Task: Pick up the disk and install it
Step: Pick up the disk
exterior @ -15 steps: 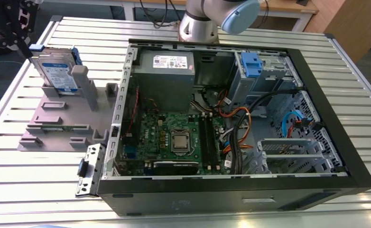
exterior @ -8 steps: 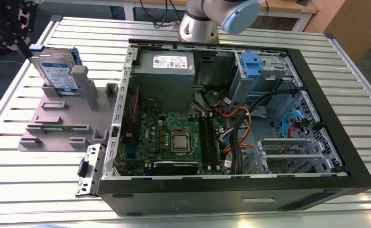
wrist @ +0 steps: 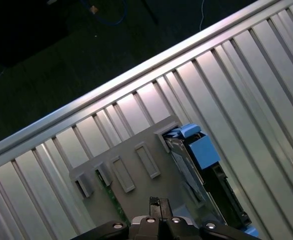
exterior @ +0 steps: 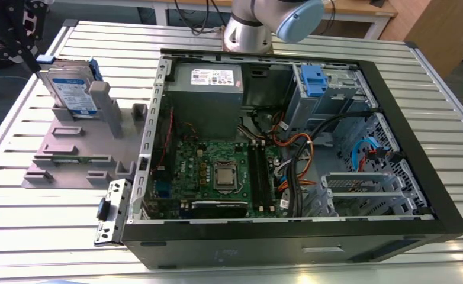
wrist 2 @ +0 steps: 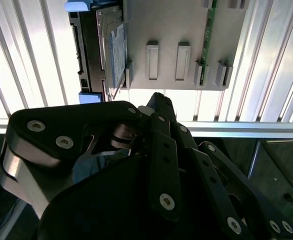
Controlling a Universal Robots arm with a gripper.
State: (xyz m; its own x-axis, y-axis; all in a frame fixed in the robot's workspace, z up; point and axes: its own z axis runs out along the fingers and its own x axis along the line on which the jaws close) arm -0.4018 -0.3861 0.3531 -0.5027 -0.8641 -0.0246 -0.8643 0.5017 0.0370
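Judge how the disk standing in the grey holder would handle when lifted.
The disk looks metal-cased, so it is probably stiff and heavy for its size. It stands on edge in the grey holder, so a sideways push might tilt it. Its smooth labelled face may be slippery.

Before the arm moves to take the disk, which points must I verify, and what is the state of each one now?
1. Disk stands upright in grey holder: ok.
2. Gripper centred on disk: not ok, it seems offset over the holder.
3. Computer case open: ok.
4. Drive bay free: cannot tell.
5. Cables clear of bay: cannot tell.
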